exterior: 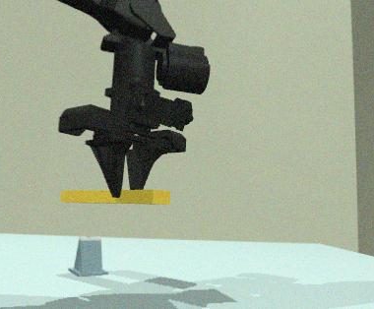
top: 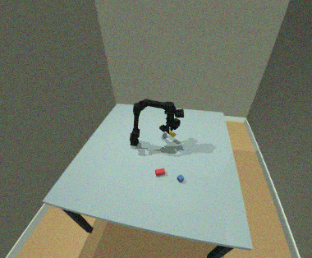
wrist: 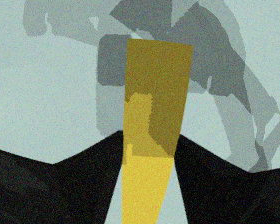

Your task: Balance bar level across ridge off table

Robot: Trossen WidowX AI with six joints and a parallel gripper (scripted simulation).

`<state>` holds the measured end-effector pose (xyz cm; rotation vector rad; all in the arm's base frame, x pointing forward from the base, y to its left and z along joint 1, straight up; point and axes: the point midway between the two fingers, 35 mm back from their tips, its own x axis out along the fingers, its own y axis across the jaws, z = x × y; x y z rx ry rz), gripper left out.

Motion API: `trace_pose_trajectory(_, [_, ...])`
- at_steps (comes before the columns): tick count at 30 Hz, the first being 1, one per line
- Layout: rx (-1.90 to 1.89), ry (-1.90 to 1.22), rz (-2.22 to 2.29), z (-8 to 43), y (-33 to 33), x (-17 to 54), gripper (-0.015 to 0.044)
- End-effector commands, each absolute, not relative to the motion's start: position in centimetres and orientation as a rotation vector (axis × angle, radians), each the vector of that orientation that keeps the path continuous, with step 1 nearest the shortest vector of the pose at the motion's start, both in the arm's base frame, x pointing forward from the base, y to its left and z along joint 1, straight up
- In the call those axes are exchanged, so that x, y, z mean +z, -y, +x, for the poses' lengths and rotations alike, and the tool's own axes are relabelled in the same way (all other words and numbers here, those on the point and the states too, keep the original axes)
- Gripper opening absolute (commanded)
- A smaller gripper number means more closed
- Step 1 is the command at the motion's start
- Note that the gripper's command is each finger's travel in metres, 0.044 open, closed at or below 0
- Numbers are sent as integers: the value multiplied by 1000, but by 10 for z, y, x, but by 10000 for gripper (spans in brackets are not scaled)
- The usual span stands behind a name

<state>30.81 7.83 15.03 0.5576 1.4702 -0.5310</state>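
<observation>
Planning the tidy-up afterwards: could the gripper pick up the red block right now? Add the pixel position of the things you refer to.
Probably not yet: the gripper [top: 169, 132] [exterior: 126, 193] [wrist: 149, 139] is shut on the yellow bar [top: 172, 133] [exterior: 90, 197] [wrist: 158, 70], though nothing visible stands over the red block [top: 160, 172].

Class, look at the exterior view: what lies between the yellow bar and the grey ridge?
In the exterior view, no object lies between the yellow bar and the grey ridge; only background wall and pale tabletop show there.
</observation>
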Motion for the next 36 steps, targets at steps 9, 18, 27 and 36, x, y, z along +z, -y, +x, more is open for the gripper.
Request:
trace_pose_trajectory(9, [-783, -1396, 823, 280, -111, 150, 0])
trace_pose_trajectory(18, [-808, -1387, 848, 274, -112, 143, 0])
trace_pose_trajectory(27, [-811, -1386, 851, 273, -112, 128, 0])
trace_pose_trajectory(36, [-814, -1385, 854, 273, -112, 113, 0])
